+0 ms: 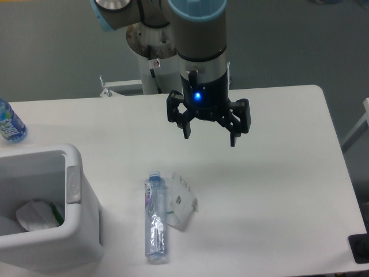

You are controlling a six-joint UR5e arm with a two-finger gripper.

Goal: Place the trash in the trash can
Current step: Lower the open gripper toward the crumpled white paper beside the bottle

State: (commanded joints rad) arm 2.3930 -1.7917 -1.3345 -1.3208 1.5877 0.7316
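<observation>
Hovering above the table (277,190), your gripper (209,138) hangs empty with its jaws spread. Near and left of it lie the bottle (154,216) and wrapper (181,202), touching, right of the bin (72,231). Grabbing the round bottle could roll it or drag the wrapper.

Clear bottle (154,220), purple-white label; white trash can (81,231); black hand (209,136).
</observation>
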